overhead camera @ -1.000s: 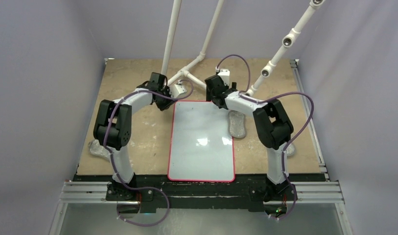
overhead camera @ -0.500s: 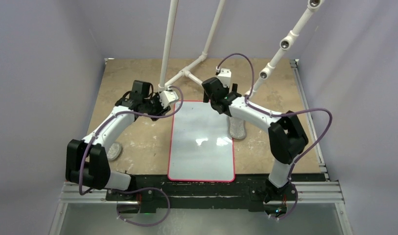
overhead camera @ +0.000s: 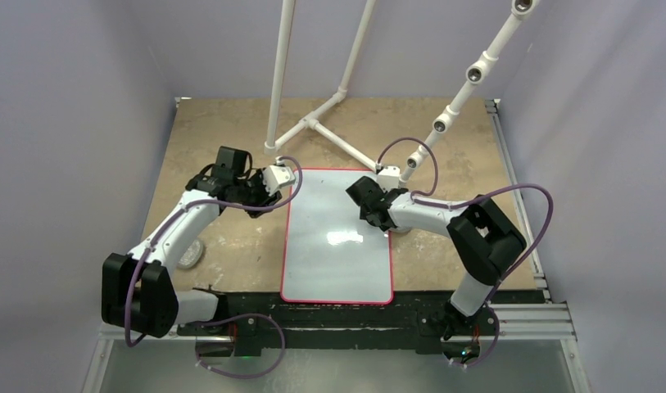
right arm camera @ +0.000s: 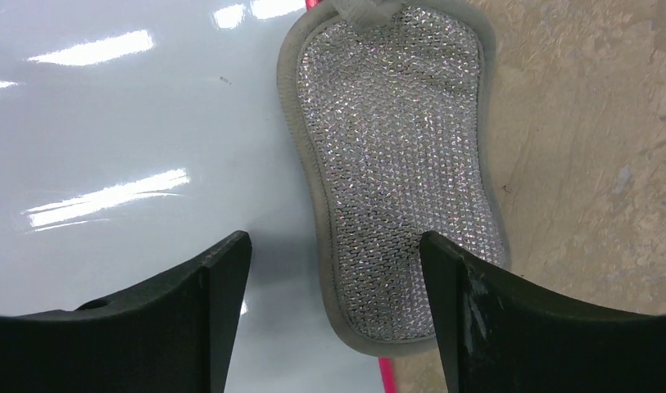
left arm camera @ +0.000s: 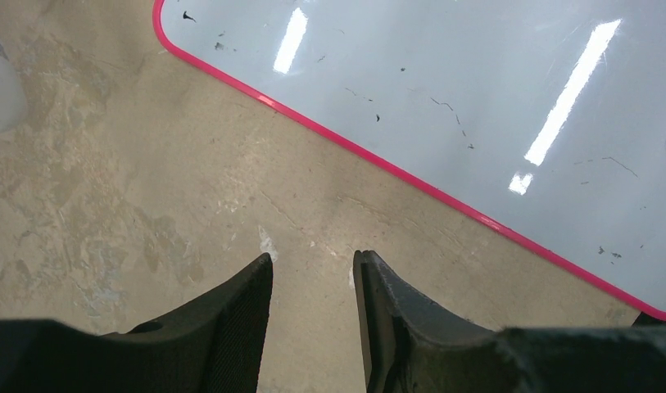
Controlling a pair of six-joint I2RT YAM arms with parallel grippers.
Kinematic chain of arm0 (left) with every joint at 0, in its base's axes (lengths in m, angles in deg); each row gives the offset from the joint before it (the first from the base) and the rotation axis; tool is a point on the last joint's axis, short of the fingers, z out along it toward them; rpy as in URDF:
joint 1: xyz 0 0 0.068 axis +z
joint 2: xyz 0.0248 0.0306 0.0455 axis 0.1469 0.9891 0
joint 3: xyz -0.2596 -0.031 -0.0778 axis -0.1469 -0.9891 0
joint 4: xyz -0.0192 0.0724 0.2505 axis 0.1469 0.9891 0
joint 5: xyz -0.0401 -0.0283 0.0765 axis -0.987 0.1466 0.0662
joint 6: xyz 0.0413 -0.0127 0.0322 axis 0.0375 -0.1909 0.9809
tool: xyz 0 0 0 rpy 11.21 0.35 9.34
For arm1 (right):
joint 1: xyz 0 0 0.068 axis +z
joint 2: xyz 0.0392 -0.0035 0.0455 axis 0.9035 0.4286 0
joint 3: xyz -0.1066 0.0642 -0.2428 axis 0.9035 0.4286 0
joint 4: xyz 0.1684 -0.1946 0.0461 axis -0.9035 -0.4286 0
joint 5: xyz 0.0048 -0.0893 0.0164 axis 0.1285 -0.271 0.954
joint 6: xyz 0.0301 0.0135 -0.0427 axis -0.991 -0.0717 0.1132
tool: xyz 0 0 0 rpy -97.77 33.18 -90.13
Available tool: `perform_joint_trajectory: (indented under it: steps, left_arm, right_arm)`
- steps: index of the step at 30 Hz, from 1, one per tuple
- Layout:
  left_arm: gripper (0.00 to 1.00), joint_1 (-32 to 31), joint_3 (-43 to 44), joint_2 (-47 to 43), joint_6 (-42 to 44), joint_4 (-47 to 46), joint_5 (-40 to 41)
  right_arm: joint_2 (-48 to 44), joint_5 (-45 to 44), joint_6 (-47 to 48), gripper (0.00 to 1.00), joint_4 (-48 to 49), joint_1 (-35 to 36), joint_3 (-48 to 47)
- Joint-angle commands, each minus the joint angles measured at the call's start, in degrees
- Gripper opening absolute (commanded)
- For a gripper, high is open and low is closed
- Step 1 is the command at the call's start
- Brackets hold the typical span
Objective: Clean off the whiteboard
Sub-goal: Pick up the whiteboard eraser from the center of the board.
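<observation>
The whiteboard (overhead camera: 337, 254) lies flat in the middle of the table, glossy white with a red border. In the left wrist view only faint black specks show on the whiteboard (left arm camera: 477, 90). My left gripper (overhead camera: 264, 195) hangs over bare table just left of its far left corner. That left gripper (left arm camera: 313, 262) is open with nothing between its fingers. My right gripper (overhead camera: 377, 217) is low over the board's right edge. A silver mesh pad (right arm camera: 395, 164) lies across that edge, half on the whiteboard (right arm camera: 133, 123). The right gripper (right arm camera: 336, 241) is open, the pad's near end between its fingers.
A second grey pad (overhead camera: 192, 252) lies on the table near the left arm. A white pipe frame (overhead camera: 309, 123) stands at the back, just beyond the board's far edge. Purple walls close in both sides.
The left gripper has risen and is still just by the board's far left corner. The right gripper has moved nearer along the right edge, down over the pad.
</observation>
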Motion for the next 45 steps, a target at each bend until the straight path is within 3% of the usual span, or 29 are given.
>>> perform_joint_trajectory:
  steps: [1, 7, 8, 9, 18, 24, 29, 30, 33, 38, 45]
  left_arm:
    - [0.41, 0.2, -0.99, -2.09, -2.13, 0.73, -2.55]
    - [0.41, 0.2, 0.09, -3.44, -5.12, 0.47, -4.53]
    - [0.41, 0.2, 0.33, -3.33, -5.55, 0.56, -4.92]
    - [0.41, 0.2, 0.6, -3.26, -5.94, 0.65, -5.44]
    - [0.42, 0.2, 2.24, -1.57, -15.65, -3.16, -12.88]
    - [0.48, 0.2, 1.4, -0.6, -23.2, -7.29, -17.65]
    - [0.52, 0.2, 0.21, 1.15, -29.72, -11.02, -23.51]
    - [0.67, 0.2, 0.21, 1.47, -30.1, -11.21, -25.5]
    - [0.81, 0.2, 0.65, 2.8, -32.27, -12.16, -28.19]
    - [0.91, 0.2, -0.13, 5.04, -35.95, -14.21, -28.44]
    - [0.97, 0.11, -1.84, 4.73, -37.25, -14.15, -28.99]
  right_arm:
    - [0.14, -0.56, -2.25, 0.7, -0.63, 0.1, 0.61]
    - [-0.4, 0.75, -0.79, 0.1, 0.56, 1.47, 0.13]
    - [-0.78, 0.86, -0.59, 0.02, 0.53, 1.71, 0.07]
    - [-1.34, 1.06, -0.29, 0.0, 0.47, 2.09, 0.05]
    - [-13.96, 4.47, 9.91, 0.0, 9.0, 14.41, 2.2]
    - [-19.28, 5.31, 11.76, 0.0, 15.01, 16.95, 6.96]
    - [-17.83, 2.36, 8.66, 0.0, 18.73, 21.43, 7.0]
    - [-17.28, 1.46, 7.97, 0.0, 19.65, 22.66, 6.42]
    - [-14.19, -1.96, 6.84, 0.0, 21.09, 25.99, 3.02]
    - [-5.73, -9.71, 1.46, 0.0, 15.68, 30.67, -5.46]
    - [1.8, -15.15, -6.72, 0.0, 7.53, 32.47, -14.74]
